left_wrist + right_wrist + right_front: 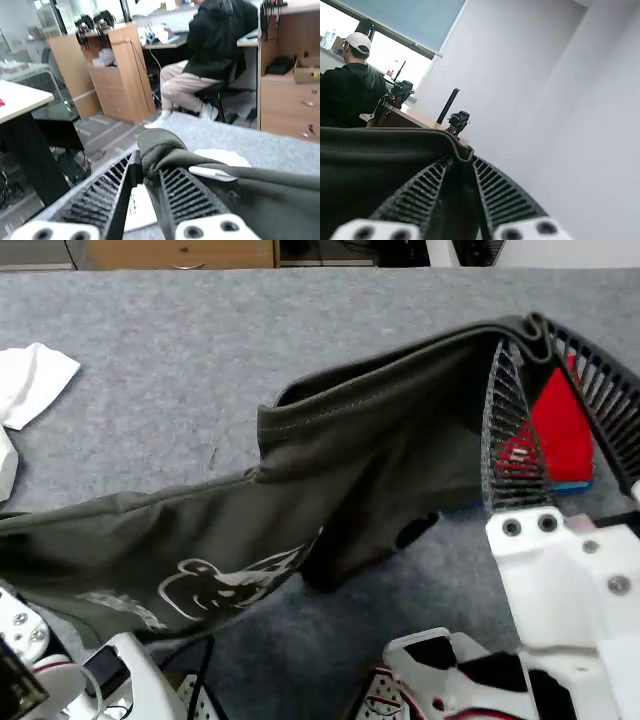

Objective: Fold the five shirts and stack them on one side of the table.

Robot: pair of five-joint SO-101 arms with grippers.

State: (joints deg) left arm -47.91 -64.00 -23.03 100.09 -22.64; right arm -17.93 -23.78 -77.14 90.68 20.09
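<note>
A dark olive shirt with a white print hangs stretched above the grey table, held up at both ends. My right gripper is at the far right, shut on one edge of the shirt; in the right wrist view its black ribbed fingers pinch the hem at the gripper tips. My left gripper is shut on a bunched fold of the shirt at the near left end.
A white shirt lies crumpled at the table's left edge, and the white shirt also lies beyond my left gripper. Red cloth on blue cloth lies at the right, under the right arm. White arm bases stand along the near edge.
</note>
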